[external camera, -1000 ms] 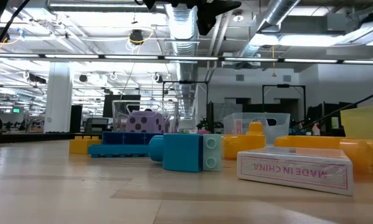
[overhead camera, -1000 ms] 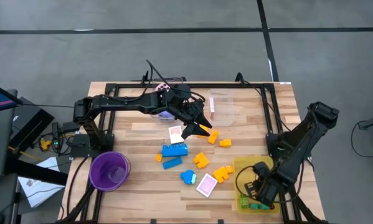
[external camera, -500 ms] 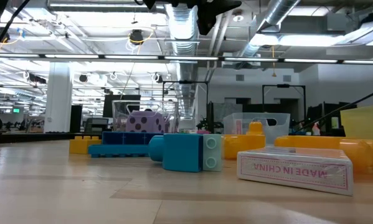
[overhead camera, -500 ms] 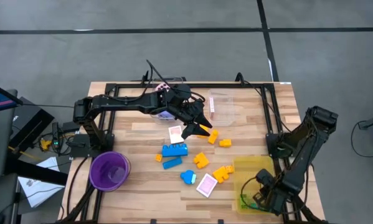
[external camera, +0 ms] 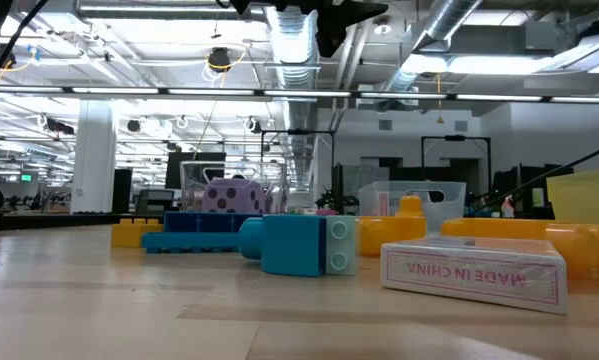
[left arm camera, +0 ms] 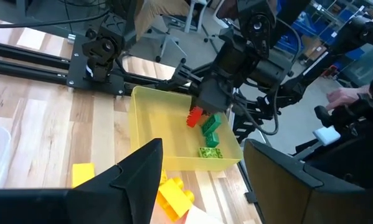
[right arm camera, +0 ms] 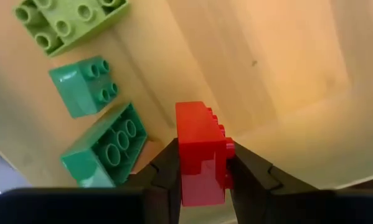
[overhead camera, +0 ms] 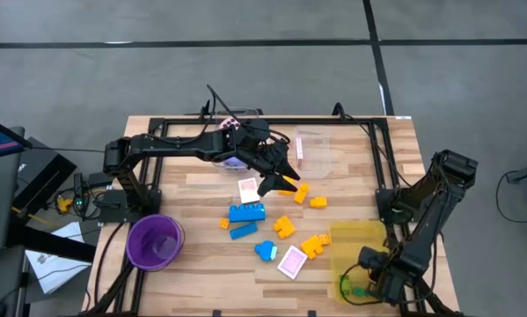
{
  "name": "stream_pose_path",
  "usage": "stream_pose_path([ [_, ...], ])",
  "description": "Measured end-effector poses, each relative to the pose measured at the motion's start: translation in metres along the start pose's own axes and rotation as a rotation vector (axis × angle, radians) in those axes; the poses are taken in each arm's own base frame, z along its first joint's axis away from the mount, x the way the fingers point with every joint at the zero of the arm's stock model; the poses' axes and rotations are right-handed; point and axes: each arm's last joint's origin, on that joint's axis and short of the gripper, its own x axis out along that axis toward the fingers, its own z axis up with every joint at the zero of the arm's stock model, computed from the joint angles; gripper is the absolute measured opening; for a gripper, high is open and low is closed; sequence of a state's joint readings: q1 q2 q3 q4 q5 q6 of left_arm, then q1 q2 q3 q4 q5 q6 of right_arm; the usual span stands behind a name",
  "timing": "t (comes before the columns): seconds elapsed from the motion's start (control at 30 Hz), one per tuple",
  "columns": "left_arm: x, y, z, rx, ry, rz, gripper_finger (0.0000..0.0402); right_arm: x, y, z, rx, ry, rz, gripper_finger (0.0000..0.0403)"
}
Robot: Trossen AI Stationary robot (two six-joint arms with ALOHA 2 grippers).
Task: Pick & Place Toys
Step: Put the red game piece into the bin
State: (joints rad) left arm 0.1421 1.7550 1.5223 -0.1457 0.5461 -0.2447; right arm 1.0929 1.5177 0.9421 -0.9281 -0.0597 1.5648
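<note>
The right gripper (right arm camera: 200,163) pinches a red block (right arm camera: 200,152) inside the yellow tray (overhead camera: 344,239) at the table's front right corner, apparently just above three green blocks (right arm camera: 86,87). The left gripper (overhead camera: 285,180) hangs open mid-table.

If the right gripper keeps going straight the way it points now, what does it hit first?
Probably the floor of the yellow tray. The right gripper, shut on a red block, points down into it, with the green blocks just off to one side. Depth is unclear, so the remaining gap cannot be judged.
</note>
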Motion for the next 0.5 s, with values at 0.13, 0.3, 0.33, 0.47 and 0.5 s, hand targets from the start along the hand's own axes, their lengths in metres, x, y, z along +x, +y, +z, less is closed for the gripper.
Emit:
stream_pose_path([
  [0.13,0.0,0.0,0.0,0.002,-0.004,0.0,0.0221,0.0,0.0,-0.004,-0.112,-0.002,0.001,0.0093],
  [0.3,0.0,0.0,0.001,0.001,-0.007,0.003,0.0221,0.001,0.002,-0.012,-0.218,-0.016,0.016,0.0093],
  [0.33,0.0,0.0,0.001,0.001,-0.007,0.003,0.0221,0.001,0.002,-0.013,-0.224,-0.018,0.024,0.0093],
  [0.47,0.0,0.0,0.001,0.001,-0.007,0.003,0.0221,0.001,0.005,-0.018,-0.247,-0.027,0.048,0.0093],
  [0.5,0.0,0.0,0.001,0.0,-0.007,0.004,0.0221,0.001,0.004,-0.019,-0.251,-0.03,0.048,0.0093],
])
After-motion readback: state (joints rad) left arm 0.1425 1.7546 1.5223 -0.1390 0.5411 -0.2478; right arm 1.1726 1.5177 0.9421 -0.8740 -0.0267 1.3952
